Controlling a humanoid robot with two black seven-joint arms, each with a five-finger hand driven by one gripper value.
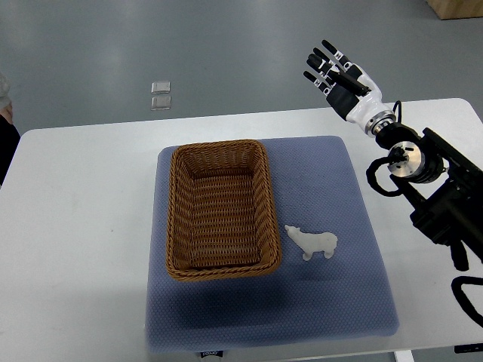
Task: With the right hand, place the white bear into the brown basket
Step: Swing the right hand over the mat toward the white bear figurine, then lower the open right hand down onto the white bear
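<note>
A small white bear (312,242) lies on the blue mat (332,181), just right of the brown wicker basket (178,219). The basket is rectangular and holds nothing. My right hand (332,68) is raised beyond the far right edge of the table, well away from the bear, with its fingers spread and holding nothing. Its arm comes in from the right edge.
The mat lies on a white table (75,226). Two small clear squares (161,94) lie on the grey floor beyond the table. A dark shape shows at the left edge (6,136).
</note>
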